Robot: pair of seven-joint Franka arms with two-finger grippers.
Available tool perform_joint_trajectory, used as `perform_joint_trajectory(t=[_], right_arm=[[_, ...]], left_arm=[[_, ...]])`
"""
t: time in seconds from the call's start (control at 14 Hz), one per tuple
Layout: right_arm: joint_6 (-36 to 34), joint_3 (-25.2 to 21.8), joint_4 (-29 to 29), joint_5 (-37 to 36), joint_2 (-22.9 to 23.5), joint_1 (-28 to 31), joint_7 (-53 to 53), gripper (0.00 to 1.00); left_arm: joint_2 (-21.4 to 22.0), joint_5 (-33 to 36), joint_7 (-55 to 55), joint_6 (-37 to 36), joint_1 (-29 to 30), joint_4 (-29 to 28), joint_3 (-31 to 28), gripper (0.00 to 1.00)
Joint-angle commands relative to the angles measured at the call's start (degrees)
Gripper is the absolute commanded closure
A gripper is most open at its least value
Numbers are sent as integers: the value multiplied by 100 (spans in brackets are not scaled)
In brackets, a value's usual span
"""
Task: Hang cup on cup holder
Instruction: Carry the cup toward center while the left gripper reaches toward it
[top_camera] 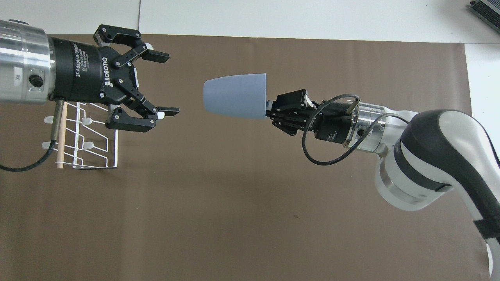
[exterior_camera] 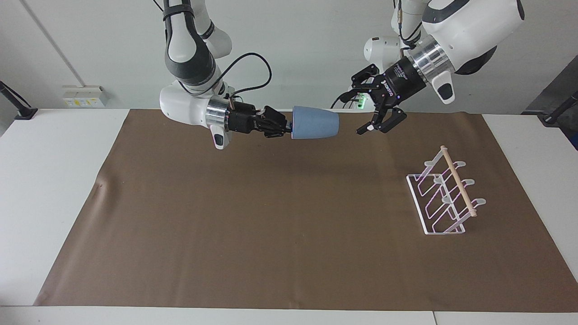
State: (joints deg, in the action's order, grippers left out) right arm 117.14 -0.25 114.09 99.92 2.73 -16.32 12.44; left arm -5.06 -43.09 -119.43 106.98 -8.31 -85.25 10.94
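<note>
At upper centre of the facing view, the right end effector (exterior_camera: 286, 127) is clamped on the rim of the light blue cup (exterior_camera: 314, 122), holding it sideways in the air. The left end effector (exterior_camera: 366, 104), fingers spread wide and empty, faces the cup's base. The cup holder (exterior_camera: 445, 195) stands on the brown mat (exterior_camera: 253, 216) at right.

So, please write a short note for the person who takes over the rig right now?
Right gripper: shut on the rim of the cup, held sideways in the air over the brown mat, base toward the left gripper.
Left gripper: open, empty, facing the cup's base, apart from it.
Cup holder: on the mat, toward the left arm's end, no cup on it.
Done: cup lifted.
Left: handover, hanging.
</note>
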Motion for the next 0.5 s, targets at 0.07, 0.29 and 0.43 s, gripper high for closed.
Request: perform_joint_trajectory(t=[0.07, 0.29, 0.43], right_arm=[[116, 25, 52, 151, -54, -20, -93, 100], [116, 25, 52, 151, -45, -11, -93, 100], [116, 25, 52, 151, -54, -11, -93, 100]], left_arm=[[5, -86, -142, 130, -398, -210, -74, 0], [5, -68, -159, 201, -452, -246, -74, 0], [-3, -51, -159, 419, -618, -316, -83, 0]])
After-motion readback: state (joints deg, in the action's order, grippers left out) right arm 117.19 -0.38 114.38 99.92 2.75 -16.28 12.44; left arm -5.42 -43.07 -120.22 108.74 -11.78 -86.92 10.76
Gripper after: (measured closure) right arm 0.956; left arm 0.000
